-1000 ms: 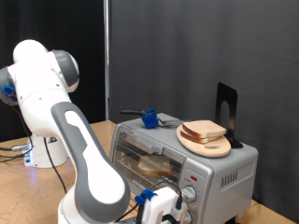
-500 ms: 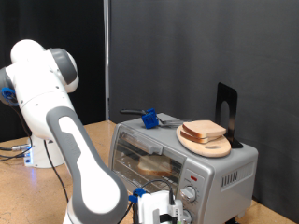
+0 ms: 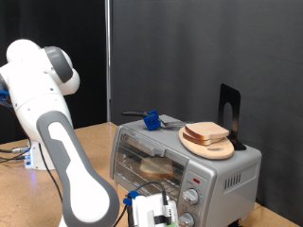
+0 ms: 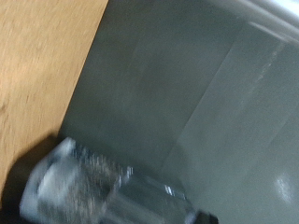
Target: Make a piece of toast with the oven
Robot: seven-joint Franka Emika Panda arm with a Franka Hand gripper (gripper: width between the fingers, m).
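The small boxy silver-grey toaster oven point(image 3: 185, 161) with its glass door shut stands on a tan wooden table point(image 3: 28, 194). Behind that glass a squarish pale slice of toast with a tan-brown crust point(image 3: 159, 168) lies on the wire rack inside the oven. On the oven's roof, toward its right end, a round wooden plate point(image 3: 208, 144) carries two stacked similar bread slices point(image 3: 206, 131), and a blue-handled utensil point(image 3: 151, 119) lies on the roof toward its left end. Behind the plate a black upright stand point(image 3: 229, 112) rises from the oven's top. The white arm's gripper point(image 3: 153, 212) sits low in front of the oven's door, just below its lower edge. Whether its fingers are parted or closed cannot be told. The wrist view shows grey glass and, blurred, a shiny metal bar point(image 4: 93, 187) beside the table wood.
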